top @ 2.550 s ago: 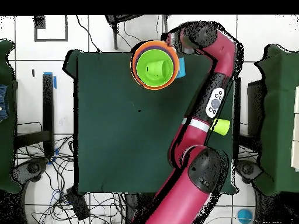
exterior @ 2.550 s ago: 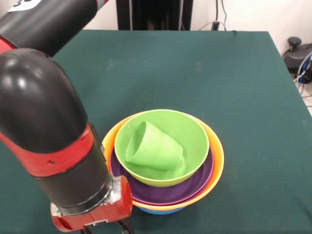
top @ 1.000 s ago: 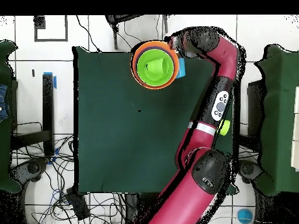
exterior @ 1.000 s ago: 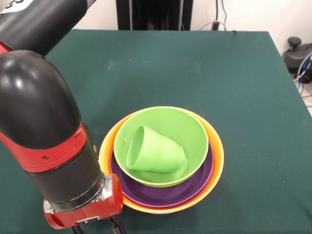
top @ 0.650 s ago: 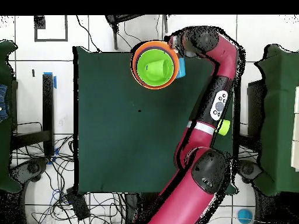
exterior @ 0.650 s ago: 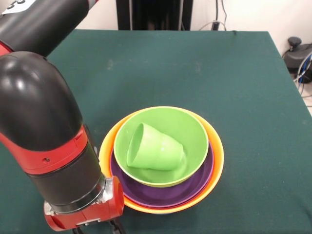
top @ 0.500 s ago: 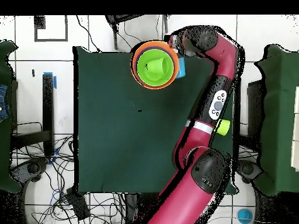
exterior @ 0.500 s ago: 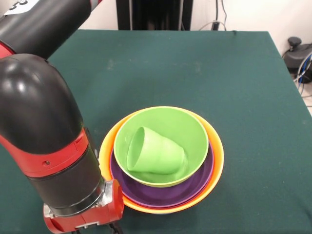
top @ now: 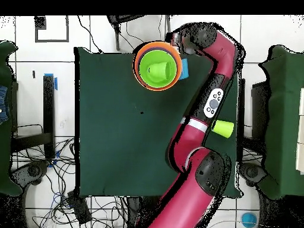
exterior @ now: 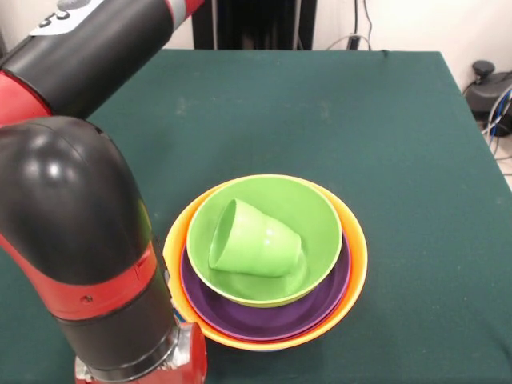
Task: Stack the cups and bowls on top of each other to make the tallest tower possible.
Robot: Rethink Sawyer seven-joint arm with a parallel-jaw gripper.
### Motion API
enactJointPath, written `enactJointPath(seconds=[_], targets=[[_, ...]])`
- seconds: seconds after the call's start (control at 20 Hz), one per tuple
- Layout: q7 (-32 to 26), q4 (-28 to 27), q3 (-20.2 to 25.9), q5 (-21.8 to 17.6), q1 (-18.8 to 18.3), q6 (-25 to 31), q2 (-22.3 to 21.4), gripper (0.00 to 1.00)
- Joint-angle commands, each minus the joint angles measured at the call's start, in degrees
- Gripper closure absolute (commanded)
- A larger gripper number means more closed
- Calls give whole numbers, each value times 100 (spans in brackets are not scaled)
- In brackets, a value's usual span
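Note:
The tower (exterior: 268,260) stands near the table's front edge: a big orange bowl (exterior: 358,272) outermost, a purple bowl (exterior: 320,308) in it, then a green bowl (exterior: 312,216). A green cup (exterior: 254,240) lies on its side inside the green bowl, mouth to the left. From overhead the tower (top: 158,66) sits at the table's top edge, and a sky blue piece (top: 184,68) touches its right rim. My gripper (top: 177,41) is under the wrist, just right of the tower's top rim. It is below the front view's bottom edge. A yellow-green cup (top: 223,127) lies near the table's right edge.
My thick red and black arm (exterior: 88,264) fills the front view's left side, close against the orange rim. In the overhead view the arm (top: 211,101) runs along the table's right side. Green cloth (top: 119,130) lies open to the left and below the tower.
The wrist has sunk lower, and its red end has nearly left the front view. The arm's middle link has swung left, uncovering more of the yellow-green cup. The tower has barely shifted.

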Motion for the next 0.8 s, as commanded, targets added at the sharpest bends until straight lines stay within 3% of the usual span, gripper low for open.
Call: enactJointPath(seconds=[0.05, 0.35, 0.6, 0.8], targets=[[-947, -674, 720, -1163, 184, 62, 176, 0], [-434, 110, -573, -117, -63, -94, 143, 0], [621, 1506, -1954, 823, -516, -354, -83, 0], [1077, 2301, -2644, 1285, -745, -649, -309, 0]])
